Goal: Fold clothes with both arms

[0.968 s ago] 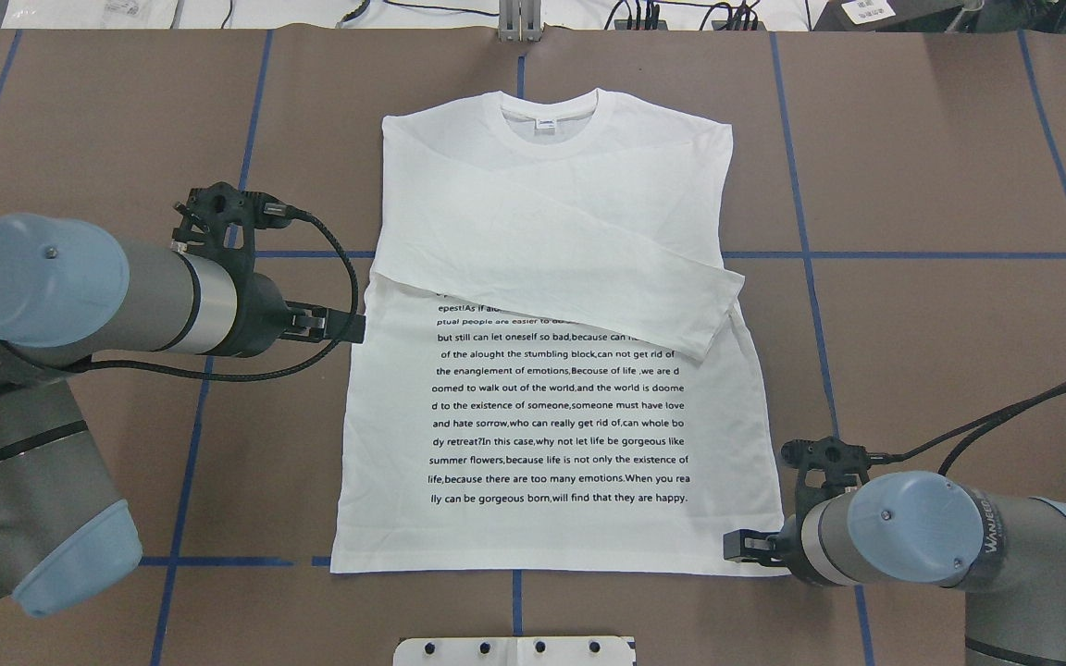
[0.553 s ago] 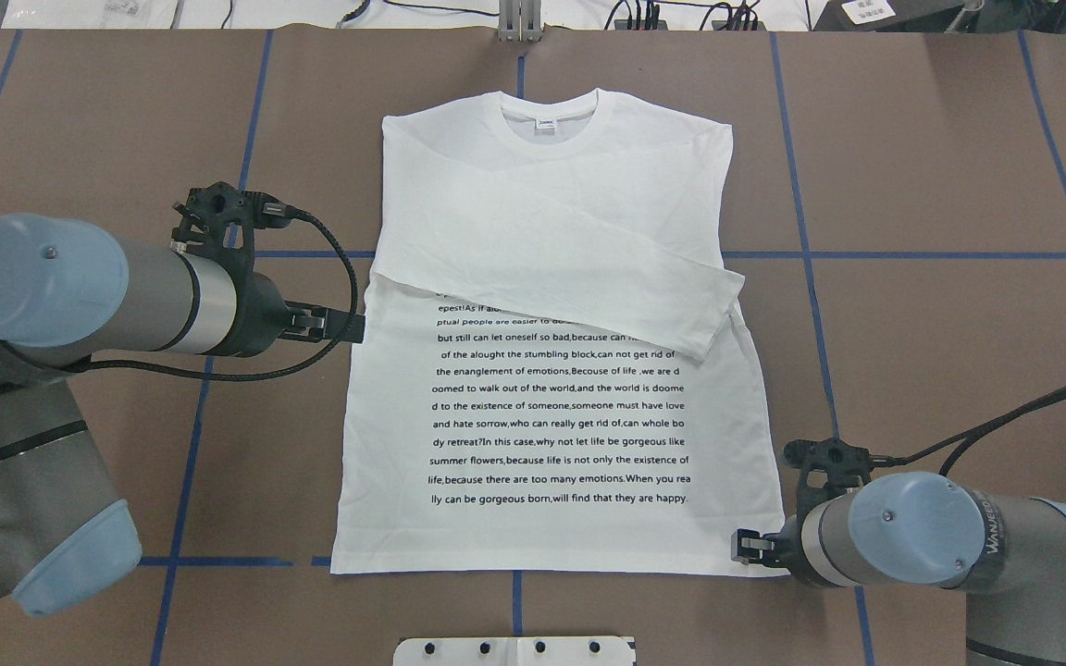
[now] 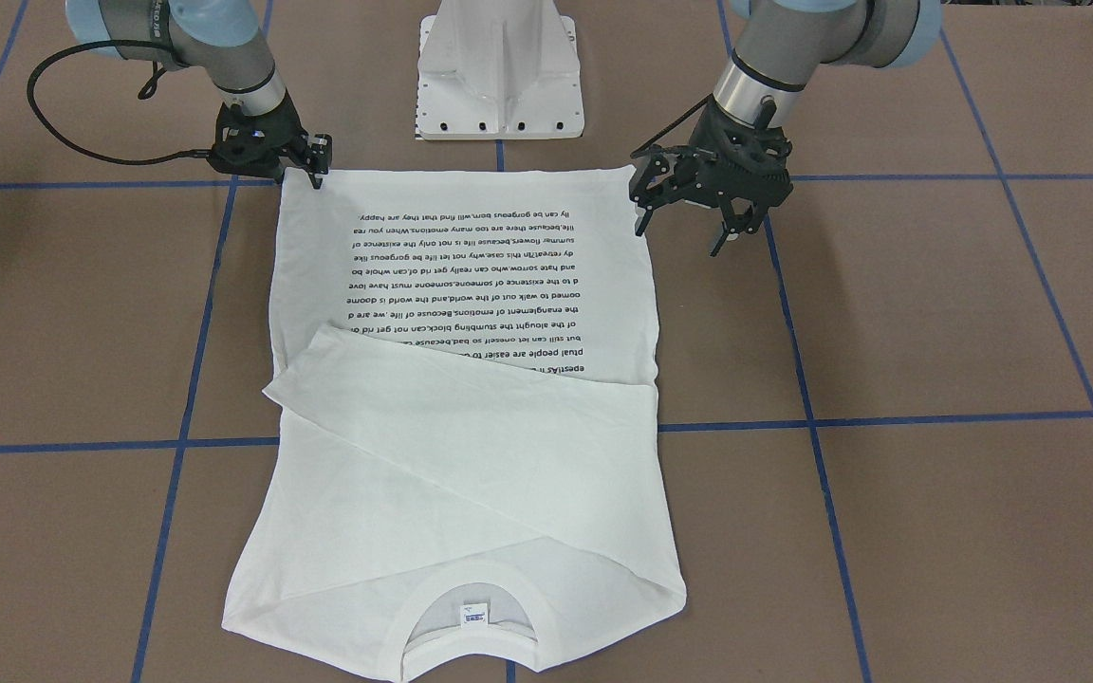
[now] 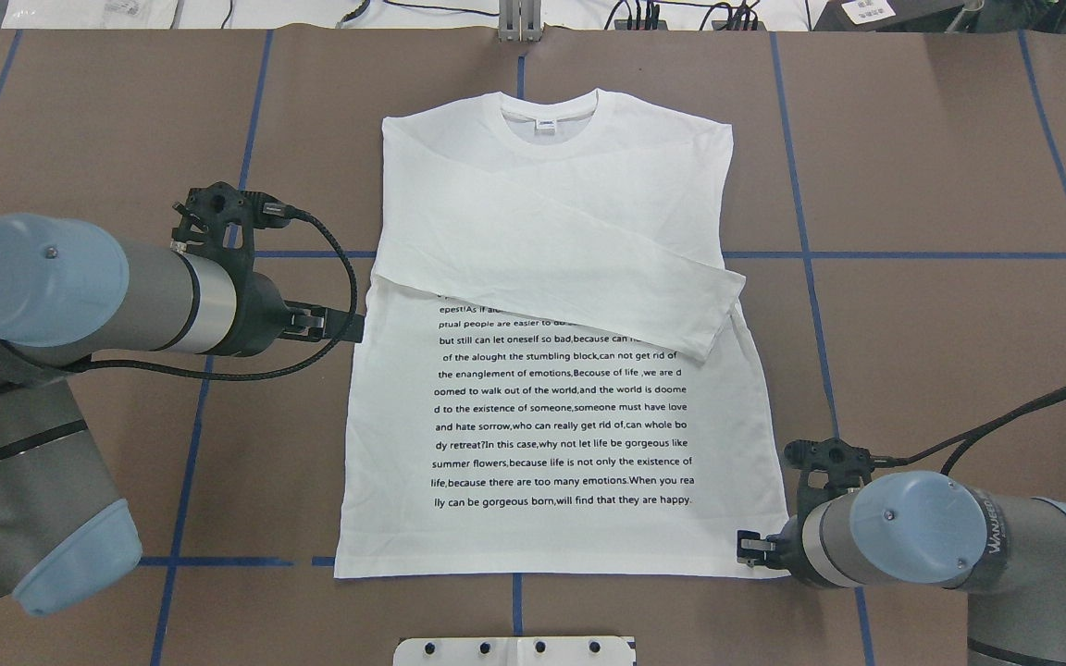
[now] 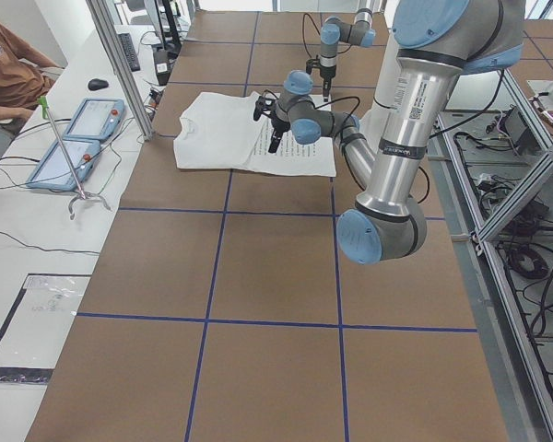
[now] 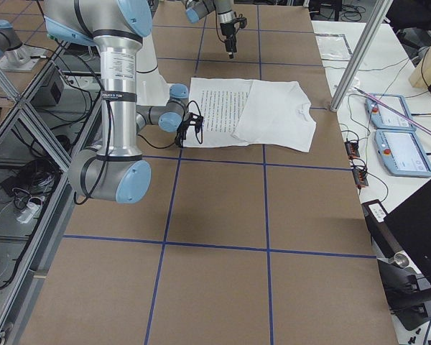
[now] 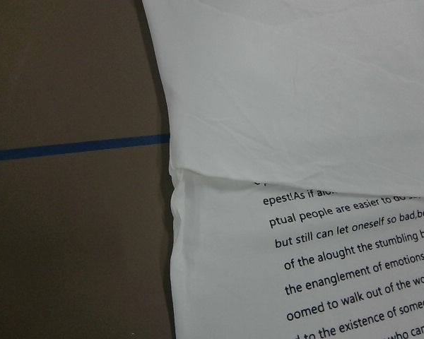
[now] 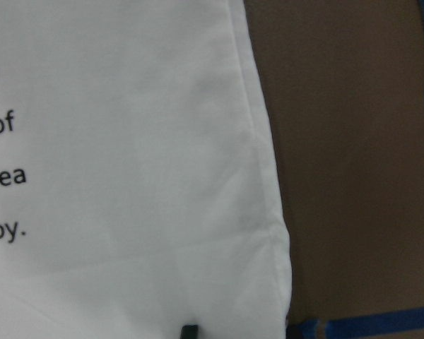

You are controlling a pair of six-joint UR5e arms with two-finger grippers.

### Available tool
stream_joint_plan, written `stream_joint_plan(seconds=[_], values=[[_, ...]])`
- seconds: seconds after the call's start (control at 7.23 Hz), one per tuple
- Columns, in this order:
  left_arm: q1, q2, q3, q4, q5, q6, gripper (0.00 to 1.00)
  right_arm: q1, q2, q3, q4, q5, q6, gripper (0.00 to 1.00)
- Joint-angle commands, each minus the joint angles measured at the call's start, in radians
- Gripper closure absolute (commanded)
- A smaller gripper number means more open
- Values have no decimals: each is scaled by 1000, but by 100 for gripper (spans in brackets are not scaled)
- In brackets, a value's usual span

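The white T-shirt (image 4: 551, 277) lies flat on the brown table with its black text side up. The sleeves are folded across the chest and the collar (image 4: 547, 116) is at the far edge. My right gripper (image 4: 748, 548) sits low at the hem's right corner and is closing on it. The right wrist view shows that corner (image 8: 268, 282) with one black fingertip (image 8: 189, 330) on the cloth. My left gripper (image 3: 684, 232) is open and empty. It is raised beside the shirt's left edge (image 7: 173, 212) and apart from it.
The white pedestal base (image 3: 501, 66) stands just in front of the hem. Blue tape lines (image 4: 811, 268) cross the brown table. Teach pendants (image 5: 74, 138) and a seated person (image 5: 9, 64) are at the far side, past an aluminium post (image 6: 352, 65).
My right gripper has narrowed at the hem corner. The lower shirt has shifted a little towards it. The left arm has not moved.
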Motion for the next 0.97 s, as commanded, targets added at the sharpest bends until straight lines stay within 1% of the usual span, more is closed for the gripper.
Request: stream_joint_plan(seconds=[0.0,0.28,0.41,0.55,0.69,0.83], values=[[0,0,5,1,1,1,0,-1,4,19,-24,2,1,72],[0,1,9,-1,1,1,0,-1,13,21,-26,2,1,75],[0,1,22,-1,-1,-6,0,-1,16,34,-24,3,1,84],[1,4,37,-1,-9,-19,0,-2,29,57,-24,2,1,97],[15,37,40,9,-45,-79,0,8,41,62,-23,-10,1,100],[21,59,26,7,-62,-160,0,24,65,61,-23,-14,1,100]])
